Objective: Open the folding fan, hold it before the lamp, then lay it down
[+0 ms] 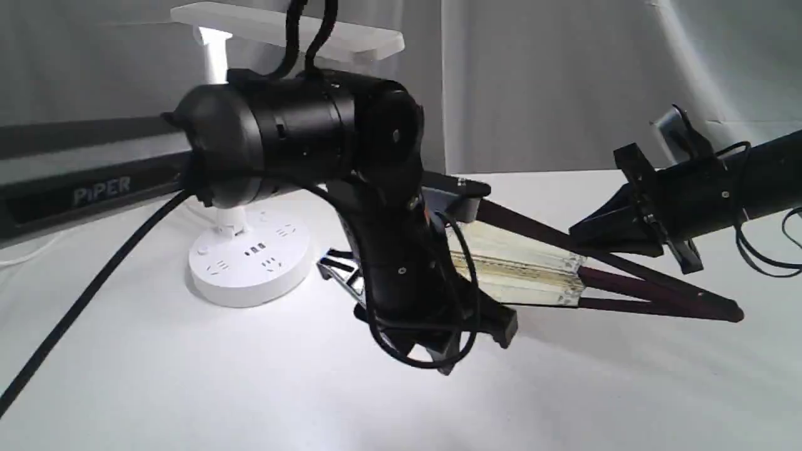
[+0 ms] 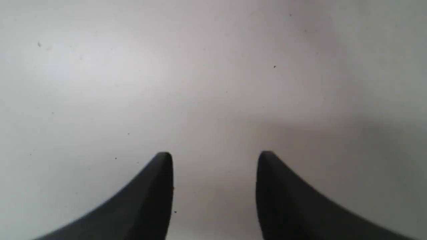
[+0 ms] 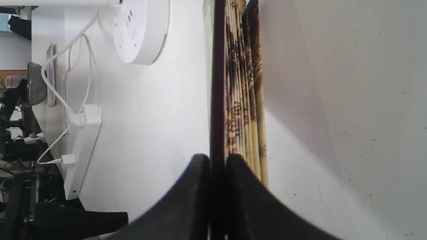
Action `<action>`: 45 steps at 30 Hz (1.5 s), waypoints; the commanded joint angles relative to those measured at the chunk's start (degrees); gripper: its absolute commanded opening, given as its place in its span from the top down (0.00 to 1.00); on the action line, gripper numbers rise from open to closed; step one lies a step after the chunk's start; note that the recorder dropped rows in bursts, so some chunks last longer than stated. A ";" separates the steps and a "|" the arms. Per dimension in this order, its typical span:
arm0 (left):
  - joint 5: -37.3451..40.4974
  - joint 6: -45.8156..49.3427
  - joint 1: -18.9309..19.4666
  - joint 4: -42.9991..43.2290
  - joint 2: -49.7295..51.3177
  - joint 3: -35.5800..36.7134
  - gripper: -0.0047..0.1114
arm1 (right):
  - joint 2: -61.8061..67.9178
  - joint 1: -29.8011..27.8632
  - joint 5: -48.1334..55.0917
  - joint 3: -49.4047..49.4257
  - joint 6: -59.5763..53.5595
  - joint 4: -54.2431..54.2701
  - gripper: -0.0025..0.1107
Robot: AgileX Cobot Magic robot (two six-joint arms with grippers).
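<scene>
Exterior view: a white desk (image 1: 188,388) spreads wide in front of a grey backdrop (image 1: 564,81). The lamp (image 1: 250,263) stands back left. To its right is the folding fan (image 1: 514,266), partly spread. The right tool (image 3: 217,158) pinches its maroon outer rib. The left tool (image 2: 215,156) is partly open over plain desk.

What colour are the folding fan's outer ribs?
Dark maroon. The folding fan shows it best in the right wrist view, beside the cream pleats.

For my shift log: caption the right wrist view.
The right fingers pinch the folding fan by its dark rib, lamp base beyond.
</scene>
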 commanded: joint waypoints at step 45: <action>-92.03 -1.71 -0.10 2.91 -34.56 61.82 0.65 | -10.51 1.70 0.20 15.92 -4.85 16.54 0.98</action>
